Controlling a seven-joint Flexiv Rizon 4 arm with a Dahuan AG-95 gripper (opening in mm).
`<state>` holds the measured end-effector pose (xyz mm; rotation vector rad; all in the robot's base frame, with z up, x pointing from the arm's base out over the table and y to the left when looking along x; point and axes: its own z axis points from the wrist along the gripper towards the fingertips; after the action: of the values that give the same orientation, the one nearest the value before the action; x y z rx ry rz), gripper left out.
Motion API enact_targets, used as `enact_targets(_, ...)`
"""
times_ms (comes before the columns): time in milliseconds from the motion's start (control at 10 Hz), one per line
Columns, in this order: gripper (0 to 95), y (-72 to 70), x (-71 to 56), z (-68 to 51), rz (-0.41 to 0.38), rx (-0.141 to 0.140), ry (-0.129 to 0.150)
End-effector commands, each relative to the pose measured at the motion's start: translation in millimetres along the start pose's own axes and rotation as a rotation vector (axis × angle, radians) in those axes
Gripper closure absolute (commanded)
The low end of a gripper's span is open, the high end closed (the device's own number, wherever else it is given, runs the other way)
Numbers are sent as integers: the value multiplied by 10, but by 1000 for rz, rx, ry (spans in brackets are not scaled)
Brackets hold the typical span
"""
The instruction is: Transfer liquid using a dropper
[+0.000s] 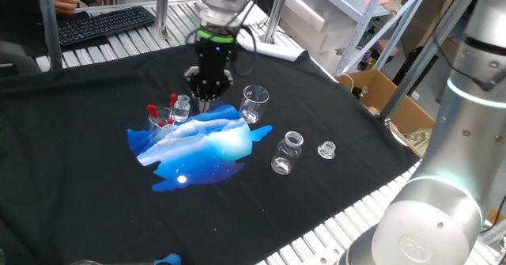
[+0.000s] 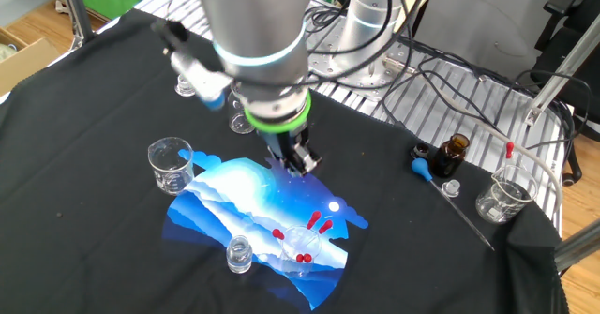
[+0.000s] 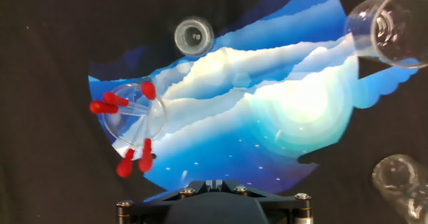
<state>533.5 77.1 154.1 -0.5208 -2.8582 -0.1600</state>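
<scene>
Several droppers with red bulbs (image 3: 107,105) stand in a small clear glass beaker (image 3: 119,132) on the left part of a blue printed mat (image 3: 287,117). They also show in one fixed view (image 1: 160,115) and in the other fixed view (image 2: 305,239). My gripper (image 1: 208,97) hangs above the mat's far edge, between the dropper beaker and a spouted beaker (image 1: 254,103), touching neither. Its fingers look closed together and hold nothing. In the hand view the gripper's closed fingers show at the bottom edge.
A small clear vial (image 3: 194,35) stands beside the dropper beaker. The spouted beaker (image 3: 391,23) is at the mat's right. One more clear bottle and a glass stopper lie on the black cloth. A brown bottle (image 2: 452,155), a blue-bulbed dropper (image 2: 424,169) and another beaker (image 2: 502,197) are farther off.
</scene>
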Motion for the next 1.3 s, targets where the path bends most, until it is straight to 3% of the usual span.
enact_targets(100, 950, 55, -91, 25, 7, 3, 11)
enact_targets(400, 950, 148, -208, 8, 23, 12, 37)
enact_targets(1300, 950, 363, -370, 20, 66, 27, 75)
